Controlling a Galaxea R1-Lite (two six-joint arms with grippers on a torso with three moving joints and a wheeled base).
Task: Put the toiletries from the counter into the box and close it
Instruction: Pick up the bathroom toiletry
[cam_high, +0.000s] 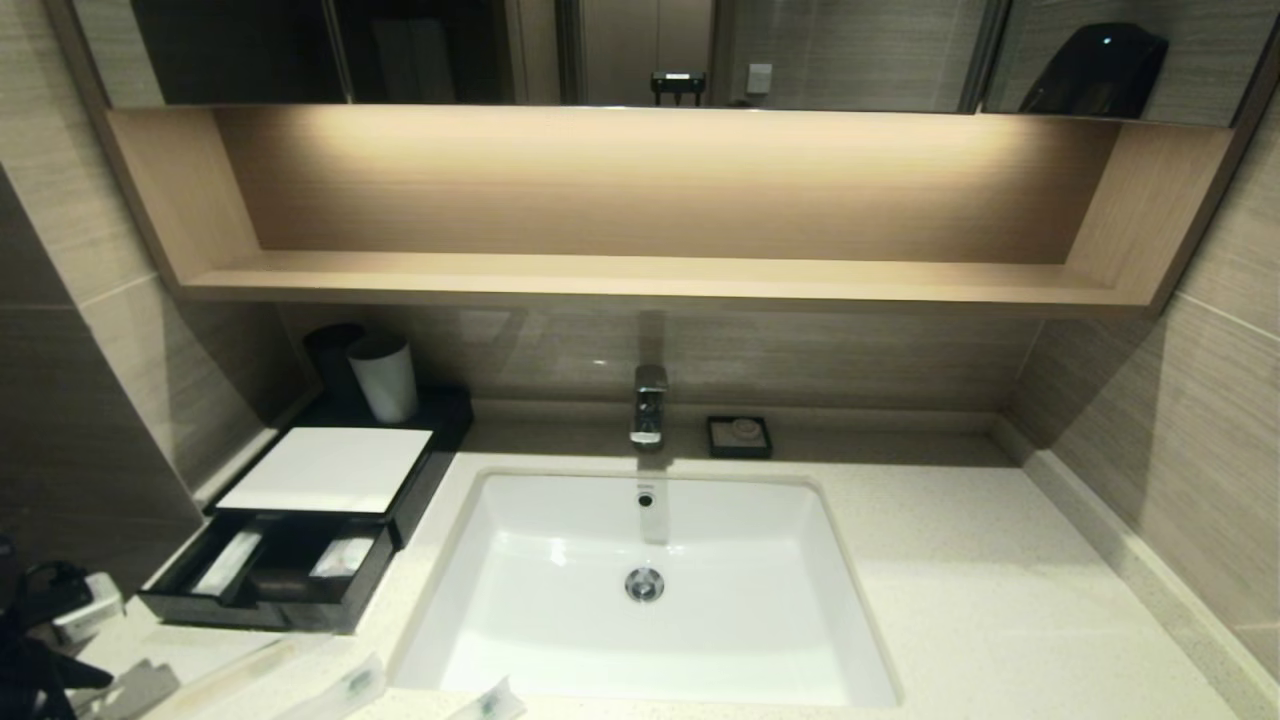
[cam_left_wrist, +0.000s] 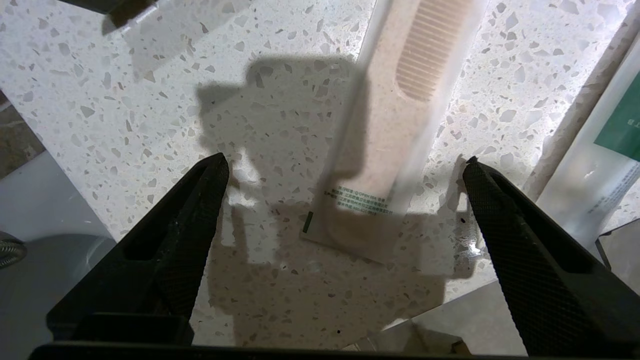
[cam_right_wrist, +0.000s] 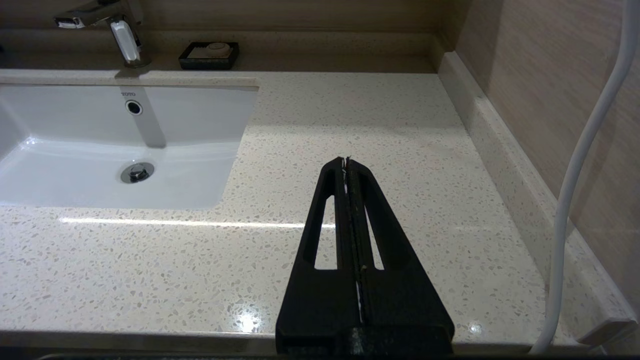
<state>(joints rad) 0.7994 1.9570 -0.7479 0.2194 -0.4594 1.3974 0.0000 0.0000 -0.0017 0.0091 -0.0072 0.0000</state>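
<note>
We saw beige striped wall tiles (cam_high: 1180, 420) around a lit wooden niche (cam_high: 660, 200), with a mirror (cam_high: 640, 50) above it. A chrome tap (cam_high: 648, 403) stood below, beside a soap dish (cam_high: 739, 437) and cups (cam_high: 382, 377).

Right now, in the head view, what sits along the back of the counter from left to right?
White cup → box, drawer pulled open → faucet → soap dish. The left gripper hangs open over a wrapped comb near the front edge.

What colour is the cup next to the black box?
White. The cup stands behind the box; the head view shows it best.
</note>
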